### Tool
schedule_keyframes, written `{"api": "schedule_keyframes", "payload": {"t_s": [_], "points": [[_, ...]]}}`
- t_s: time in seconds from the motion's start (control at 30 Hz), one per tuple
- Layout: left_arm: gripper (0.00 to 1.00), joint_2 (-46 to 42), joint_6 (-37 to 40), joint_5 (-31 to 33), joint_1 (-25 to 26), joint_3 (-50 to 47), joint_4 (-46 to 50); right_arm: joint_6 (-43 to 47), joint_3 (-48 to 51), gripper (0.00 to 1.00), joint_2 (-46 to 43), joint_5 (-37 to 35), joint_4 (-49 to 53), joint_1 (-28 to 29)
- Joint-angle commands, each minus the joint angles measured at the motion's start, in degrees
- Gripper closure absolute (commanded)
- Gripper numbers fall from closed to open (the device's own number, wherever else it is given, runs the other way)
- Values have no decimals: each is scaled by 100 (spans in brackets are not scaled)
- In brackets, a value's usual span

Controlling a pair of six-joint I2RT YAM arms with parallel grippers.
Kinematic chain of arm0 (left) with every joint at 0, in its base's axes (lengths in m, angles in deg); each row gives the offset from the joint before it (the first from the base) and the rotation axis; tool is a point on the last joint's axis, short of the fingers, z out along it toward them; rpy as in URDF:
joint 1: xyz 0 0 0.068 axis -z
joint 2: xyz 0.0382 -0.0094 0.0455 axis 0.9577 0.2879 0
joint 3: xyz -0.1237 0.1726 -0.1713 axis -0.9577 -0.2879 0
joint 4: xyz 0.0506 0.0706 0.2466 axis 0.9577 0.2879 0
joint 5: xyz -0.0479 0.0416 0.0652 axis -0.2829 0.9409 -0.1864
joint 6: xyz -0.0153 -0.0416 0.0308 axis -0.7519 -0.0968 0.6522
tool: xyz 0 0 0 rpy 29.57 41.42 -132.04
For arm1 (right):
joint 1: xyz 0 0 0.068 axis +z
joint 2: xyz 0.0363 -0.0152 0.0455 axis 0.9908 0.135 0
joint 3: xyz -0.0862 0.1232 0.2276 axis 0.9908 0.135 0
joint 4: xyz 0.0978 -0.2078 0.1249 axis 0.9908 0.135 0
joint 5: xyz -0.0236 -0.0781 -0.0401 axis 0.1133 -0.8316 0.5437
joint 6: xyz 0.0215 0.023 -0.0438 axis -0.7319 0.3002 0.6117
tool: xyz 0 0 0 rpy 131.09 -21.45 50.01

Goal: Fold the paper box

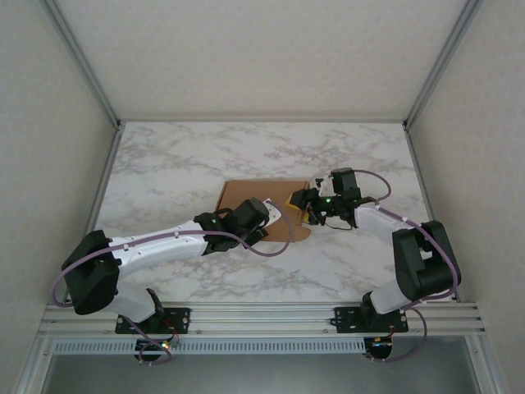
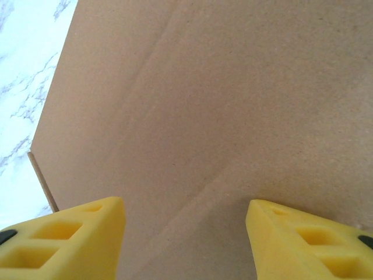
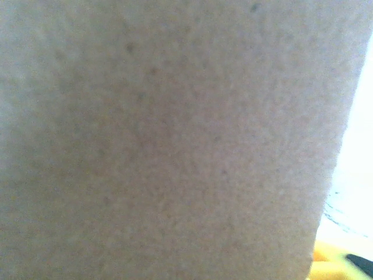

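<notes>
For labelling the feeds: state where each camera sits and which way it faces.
Top external: above and behind the arms, looking down at the white marble table; both arms show, left gripper and right gripper at the plain brown cardboard paper box.
Left wrist: on the left arm, facing the cardboard closely; its yellow fingers show, apart.
Right wrist: against blurred cardboard; one yellow fingertip shows.
Shared: all see the box.

Your paper box (image 1: 246, 191) lies mid-scene in the overhead view. It is a plain brown cardboard sheet that looks mostly flat, with a rounded tab jutting from its five o'clock corner. From the left wrist, faint creases slant roughly from seven toward one o'clock.
</notes>
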Motion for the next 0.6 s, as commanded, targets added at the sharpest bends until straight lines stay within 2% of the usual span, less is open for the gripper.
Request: {"api": "schedule_keyframes", "payload": {"t_s": [0.0, 0.2, 0.47, 0.57], "points": [[42, 67, -65, -442, 48, 93, 210, -248, -10, 56, -102, 201, 248, 93], [44, 695, -149, -123, 48, 48, -464, -412, -8, 56, -238, 335, 191, 110], [45, 987, 175, 1288, 43, -71, -2071, -723, 193, 56, -383, 532, -106, 160], [45, 987, 331, 1344, 39, -125, -2320, -798, 225, 56, -431, 539, -161, 155]]}}
